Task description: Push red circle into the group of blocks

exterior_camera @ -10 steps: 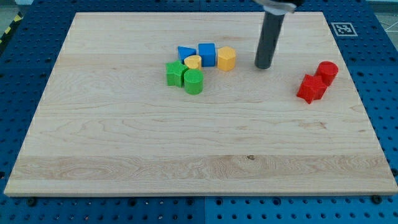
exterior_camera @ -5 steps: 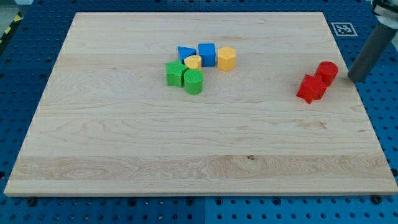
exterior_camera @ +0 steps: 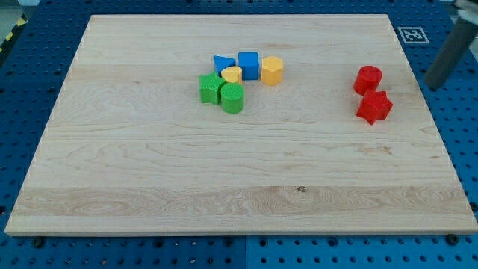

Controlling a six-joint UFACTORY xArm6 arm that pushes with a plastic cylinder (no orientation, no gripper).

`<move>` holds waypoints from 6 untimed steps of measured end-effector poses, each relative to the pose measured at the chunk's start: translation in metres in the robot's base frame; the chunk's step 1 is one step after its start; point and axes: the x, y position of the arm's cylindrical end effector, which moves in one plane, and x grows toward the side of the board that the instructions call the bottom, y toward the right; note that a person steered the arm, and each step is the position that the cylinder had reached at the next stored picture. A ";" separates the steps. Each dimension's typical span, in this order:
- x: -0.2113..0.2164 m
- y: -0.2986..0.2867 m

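Note:
The red circle (exterior_camera: pixel 367 78) lies near the board's right side, just above the red star (exterior_camera: pixel 374 107) and close to it. The group sits at the upper middle: a blue triangle (exterior_camera: pixel 222 63), a blue cube (exterior_camera: pixel 249 65), a yellow hexagon (exterior_camera: pixel 272 70), a yellow heart (exterior_camera: pixel 231 74), a green star (exterior_camera: pixel 210 88) and a green circle (exterior_camera: pixel 232 98). My tip (exterior_camera: pixel 434 87) is at the view's right edge, past the board's right border, well to the right of the red circle and apart from it.
The wooden board (exterior_camera: pixel 149 172) rests on a blue perforated table (exterior_camera: pixel 463 149). A black-and-white marker tag (exterior_camera: pixel 412 34) sits off the board's top right corner.
My rod swung from the board's middle to the right edge. The red circle has slid left and slightly up, away from the red star's upper right. The group has not moved.

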 end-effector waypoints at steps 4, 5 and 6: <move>0.007 -0.085; -0.012 -0.129; -0.009 -0.167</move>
